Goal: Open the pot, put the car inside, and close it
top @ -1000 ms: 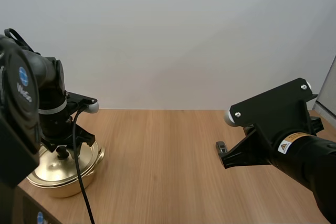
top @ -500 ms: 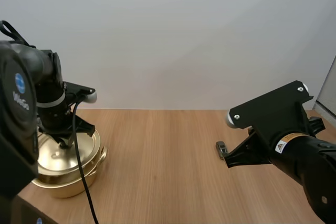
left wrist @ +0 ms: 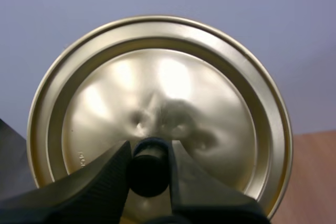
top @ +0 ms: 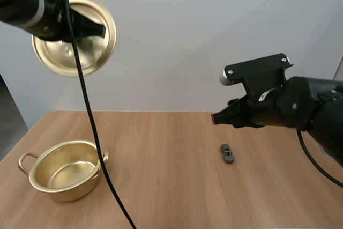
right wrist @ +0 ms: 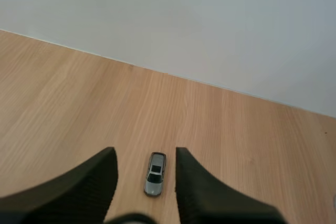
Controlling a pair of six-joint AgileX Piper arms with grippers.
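sitting on the right of the desk (top: 171, 186), the car (top: 227, 153) lies untouched below my right claw (right wrist: 144, 153), fingers spread. the pot (top: 64, 171) stands uncovered at near left; my left claw (left wrist: 149, 153) grips the lid (left wrist: 173, 93) by its knob (left wrist: 149, 169), high above.

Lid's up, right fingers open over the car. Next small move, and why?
Probably lower the right gripper straight down onto the car: its fingers stand open, and the car lies on the table in line between them, untouched. The pot is open, and the left gripper holds the lid high by its knob.
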